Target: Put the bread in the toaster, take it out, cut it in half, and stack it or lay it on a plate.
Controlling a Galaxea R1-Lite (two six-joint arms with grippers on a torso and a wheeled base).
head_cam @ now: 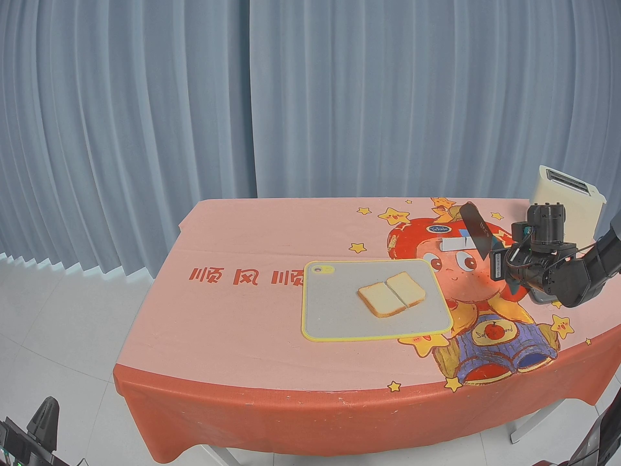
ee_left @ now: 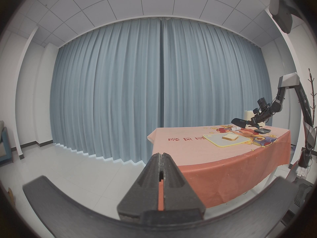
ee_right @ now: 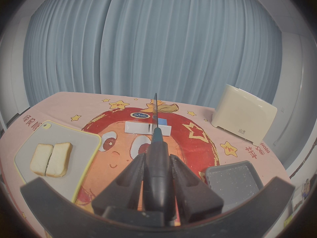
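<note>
Bread (head_cam: 392, 294) lies halved on the board (head_cam: 336, 312), centre of the head view. Right gripper (ee_right: 158, 157), at that view's right edge, pinches the knife (head_cam: 477, 229); left gripper (ee_left: 160, 169) is pressed together. Next, likely: park the knife, then plate the bread.

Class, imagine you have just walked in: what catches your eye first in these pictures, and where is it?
The right gripper clamps a dark knife, blade raised over the cartoon tablecloth right of the cutting board. On that grey, yellow-rimmed board lie two bread halves side by side. A cream toaster stands at the far right corner.
</note>
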